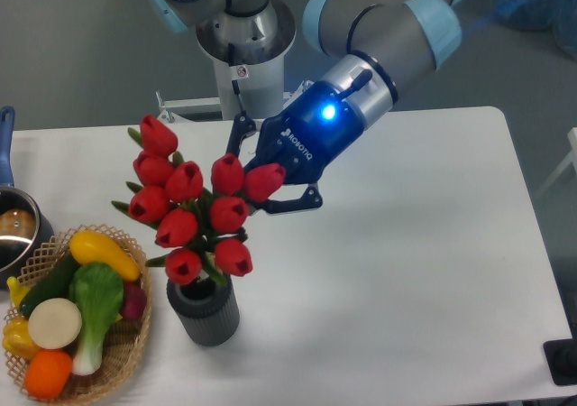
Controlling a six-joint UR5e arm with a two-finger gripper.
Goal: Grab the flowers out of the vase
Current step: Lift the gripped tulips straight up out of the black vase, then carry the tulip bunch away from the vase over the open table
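Observation:
The flowers point(194, 209), a bunch of red tulip buds with green leaves, hang above the vase point(204, 311), their stems still reaching into its mouth. The vase is a short dark cylinder standing upright near the table's front left. My gripper point(263, 182) comes in from the upper right, shut on the bunch at its right side. Red buds hide the fingertips.
A wicker basket point(108, 370) with toy vegetables sits at the front left, touching or nearly touching the vase. A steel pot point(16, 235) with a blue handle stands at the left edge. The white table point(406, 271) stretches to the right.

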